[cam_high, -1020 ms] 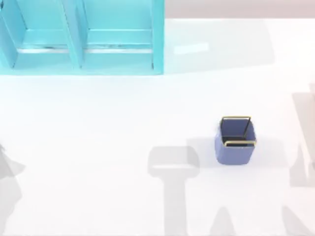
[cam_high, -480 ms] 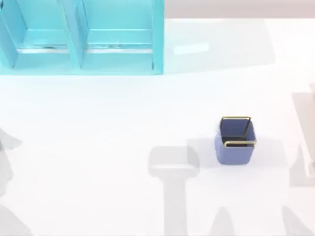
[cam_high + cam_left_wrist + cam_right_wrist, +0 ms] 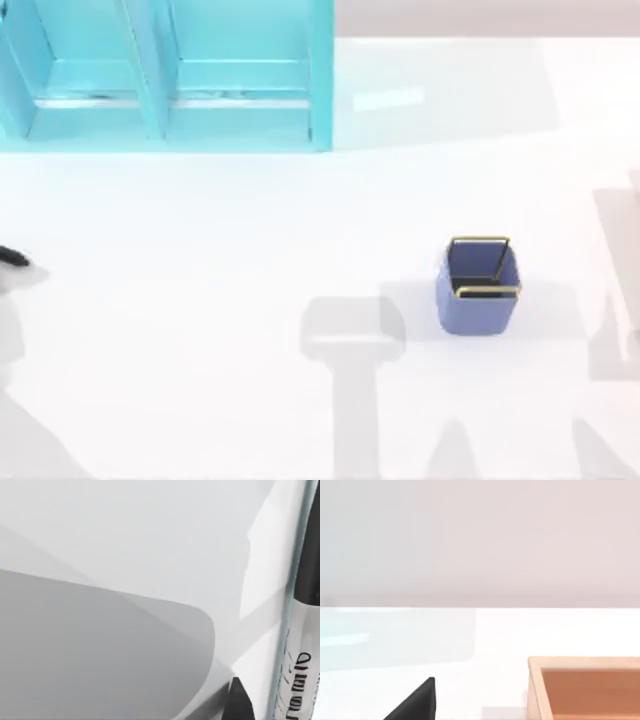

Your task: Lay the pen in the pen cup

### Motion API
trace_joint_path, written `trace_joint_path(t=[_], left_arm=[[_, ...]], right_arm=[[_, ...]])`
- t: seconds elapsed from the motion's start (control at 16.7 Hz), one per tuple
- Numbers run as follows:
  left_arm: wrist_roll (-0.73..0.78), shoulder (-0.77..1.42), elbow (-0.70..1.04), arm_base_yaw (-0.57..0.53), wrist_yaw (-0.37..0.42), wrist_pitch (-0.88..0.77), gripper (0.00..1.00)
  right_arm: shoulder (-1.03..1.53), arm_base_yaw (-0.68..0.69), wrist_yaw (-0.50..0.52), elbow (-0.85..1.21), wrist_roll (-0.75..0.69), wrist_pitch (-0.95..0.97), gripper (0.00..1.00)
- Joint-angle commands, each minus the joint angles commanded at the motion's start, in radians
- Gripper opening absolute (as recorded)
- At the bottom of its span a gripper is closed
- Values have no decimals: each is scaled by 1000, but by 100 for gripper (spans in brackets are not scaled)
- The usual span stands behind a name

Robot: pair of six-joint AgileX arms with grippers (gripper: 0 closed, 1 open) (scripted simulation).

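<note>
Pen cup (image 3: 478, 287): a small periwinkle-blue square cup with a thin gold wire rim. It stands upright on the white worktop (image 3: 250, 230), in the right half, about midway between the far edge and the near edge. Its inside is dark, and I cannot tell if something lies in it.

Pen (image 3: 12, 257): a small dark tip comes in at the left edge of the worktop, about halfway between far and near, well apart from the pen cup. It looks like the pen, but so little of it is visible that I cannot be fully sure. In the left wrist view a black and white cylinder with dark printed marks (image 3: 306, 630) stands very close to the camera; it may be the same pen.

Left end effector: the pictures do not let me tell if its fingers are spread or pinching something.

Right end effector: a black pointed part (image 3: 417, 702) is over the white worktop, beside an orange-brown box with a pale rim (image 3: 590, 687). Spread or pressed together, I cannot tell.

Shelf unit (image 3: 165, 75): large, turquoise, at the far left corner of the worktop, with 2 open compartments visible.
</note>
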Motion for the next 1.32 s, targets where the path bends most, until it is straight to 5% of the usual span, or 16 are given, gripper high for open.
trace_joint_path(t=[0.78,1.32], left_arm=[[0,0,0,0,0,0,2],[20,-58,33,20,-21,-71,0]], right_arm=[[0,0,0,0,0,0,100],[0,0,0,0,0,0,100]])
